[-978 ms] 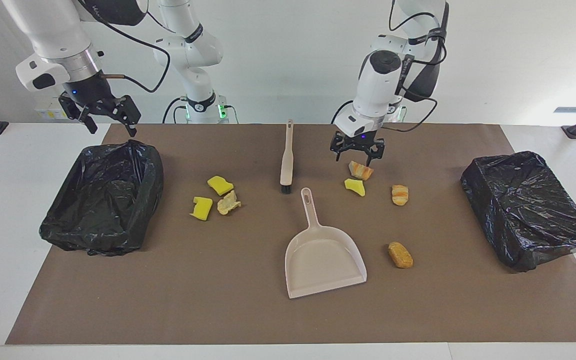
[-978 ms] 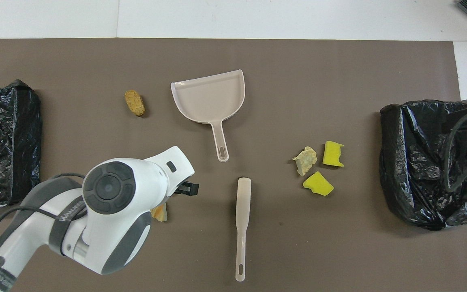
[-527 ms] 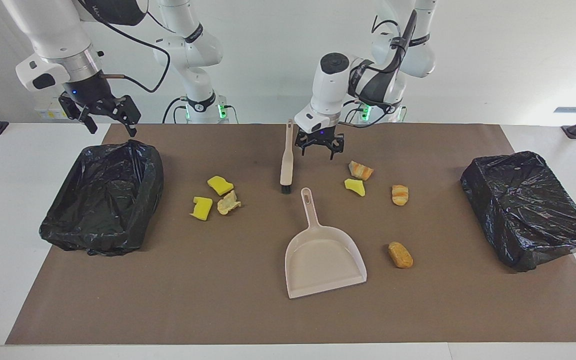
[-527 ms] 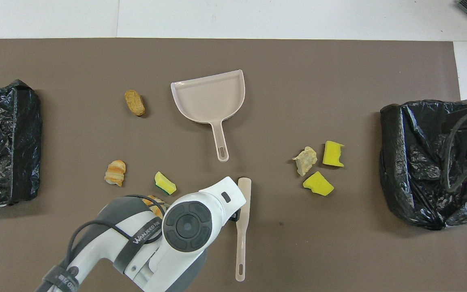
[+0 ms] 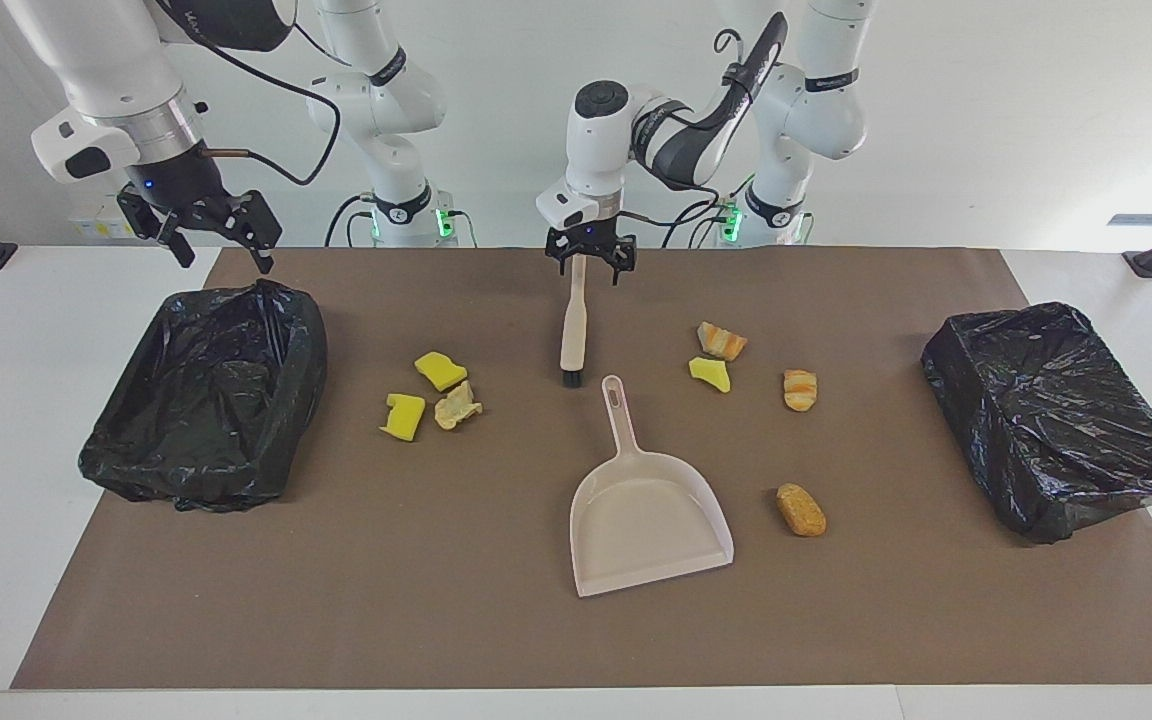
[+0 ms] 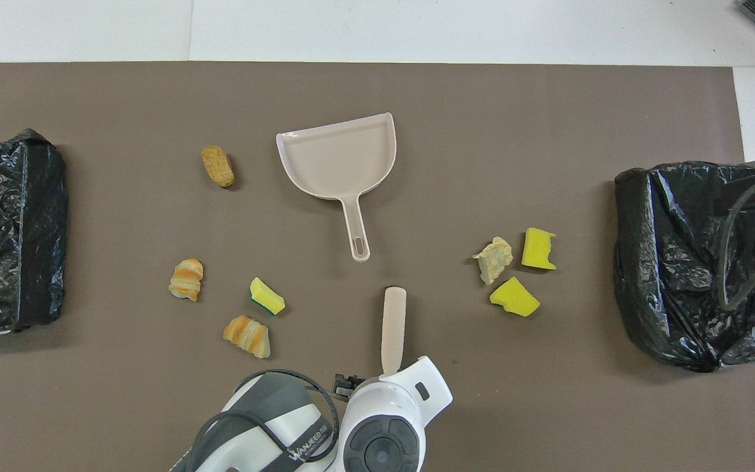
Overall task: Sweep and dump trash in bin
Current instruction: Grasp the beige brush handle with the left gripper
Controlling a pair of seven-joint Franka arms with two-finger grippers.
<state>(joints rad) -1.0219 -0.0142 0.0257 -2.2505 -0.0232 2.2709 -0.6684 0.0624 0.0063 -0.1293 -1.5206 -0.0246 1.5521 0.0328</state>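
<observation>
Seven trash scraps lie on the brown mat. Toward the right arm's end are two yellow sponge chunks (image 5: 440,370) (image 5: 403,415) and a tan lump (image 5: 457,406). Toward the left arm's end are an orange bread piece (image 5: 721,341), a yellow chunk (image 5: 709,374), a striped lump (image 5: 800,389) and a brown lump (image 5: 800,509). The beige brush (image 5: 573,330) lies nearer to the robots than the beige dustpan (image 5: 646,525). My left gripper (image 5: 592,272) is open, with its fingers above the brush handle's end. My right gripper (image 5: 224,262) is open and empty over a bin.
Two bins lined with black bags (image 5: 301,340) stand on the mat, one at the right arm's end and one at the left arm's end (image 5: 1056,420). In the overhead view the left wrist (image 6: 384,426) hides the brush handle's end.
My left gripper has moved from over the orange bread piece, across the mat, to the end of the brush handle. The right arm has not moved.
</observation>
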